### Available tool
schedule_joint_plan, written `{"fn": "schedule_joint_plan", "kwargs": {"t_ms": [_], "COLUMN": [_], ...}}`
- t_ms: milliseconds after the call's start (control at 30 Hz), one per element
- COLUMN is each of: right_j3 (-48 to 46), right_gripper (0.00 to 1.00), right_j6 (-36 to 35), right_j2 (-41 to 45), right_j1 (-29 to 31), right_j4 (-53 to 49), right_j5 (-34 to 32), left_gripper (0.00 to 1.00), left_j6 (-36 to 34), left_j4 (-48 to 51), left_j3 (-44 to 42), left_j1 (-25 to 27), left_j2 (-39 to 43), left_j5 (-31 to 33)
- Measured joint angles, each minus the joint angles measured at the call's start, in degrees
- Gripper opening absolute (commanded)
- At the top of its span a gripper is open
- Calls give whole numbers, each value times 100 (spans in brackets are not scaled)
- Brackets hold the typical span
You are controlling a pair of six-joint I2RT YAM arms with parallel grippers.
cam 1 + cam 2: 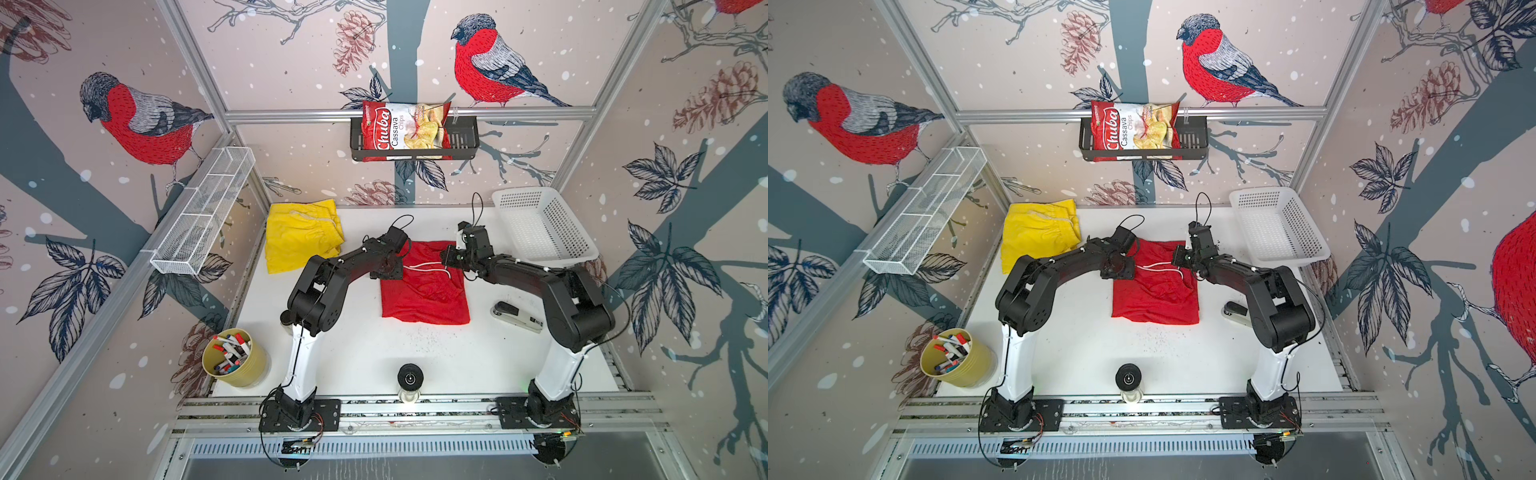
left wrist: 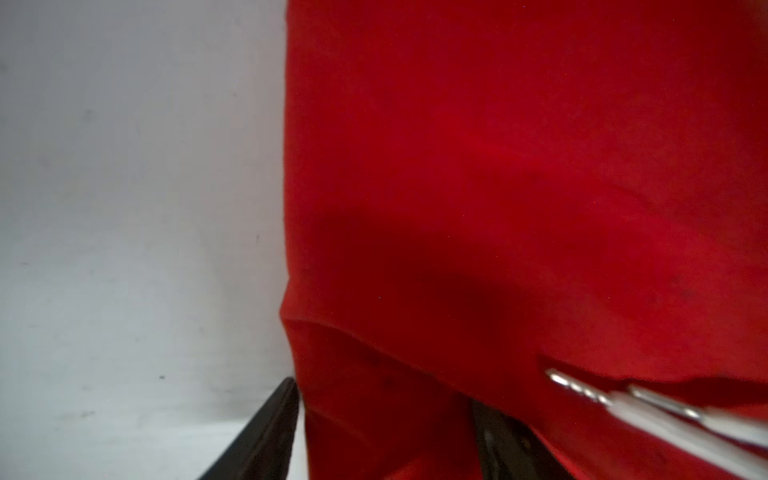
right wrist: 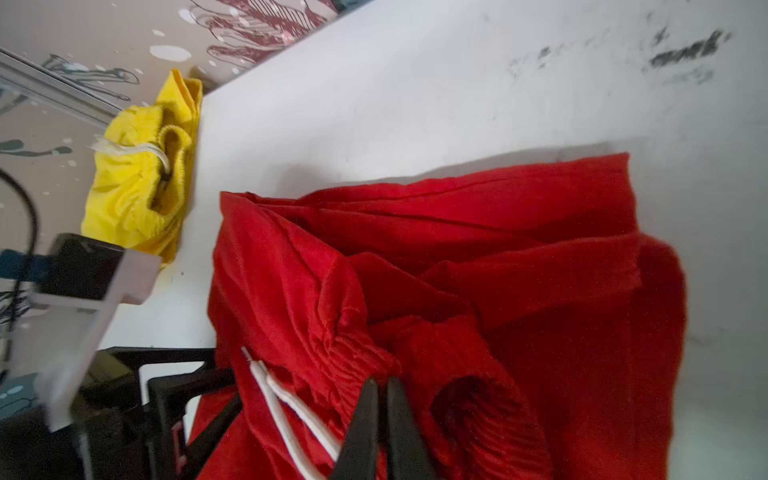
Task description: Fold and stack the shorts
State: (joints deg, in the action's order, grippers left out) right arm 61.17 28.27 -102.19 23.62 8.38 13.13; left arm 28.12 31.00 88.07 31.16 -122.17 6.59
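The red shorts lie partly folded in the middle of the white table, their white drawstring on top. My left gripper stands open at their left edge, with red cloth between its spread fingers. At the gathered waistband my right gripper is shut, its tips pinching the red cloth. The yellow shorts lie folded at the back left corner, apart from both grippers.
A white lattice basket stands at the back right. A stapler lies right of the red shorts. A yellow cup of markers is at the front left. A wire shelf and a rack with a chips bag hang on the walls.
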Motion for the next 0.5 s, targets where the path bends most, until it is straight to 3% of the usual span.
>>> {"fn": "schedule_joint_plan", "kwargs": {"t_ms": [200, 500], "right_j3": [-85, -546], "right_gripper": [0, 0], "right_j6": [-151, -101], "right_j2": [466, -227], "right_j1": [-166, -372], "right_j4": [-13, -114], "right_j5": [-415, -791], "left_gripper": [65, 65], "left_j6": [-7, -4], "left_j4": [-452, -697], "left_j3": [-90, -144], "left_j1": [-44, -46], "left_j2": [-111, -175], "left_j5": [223, 317]}}
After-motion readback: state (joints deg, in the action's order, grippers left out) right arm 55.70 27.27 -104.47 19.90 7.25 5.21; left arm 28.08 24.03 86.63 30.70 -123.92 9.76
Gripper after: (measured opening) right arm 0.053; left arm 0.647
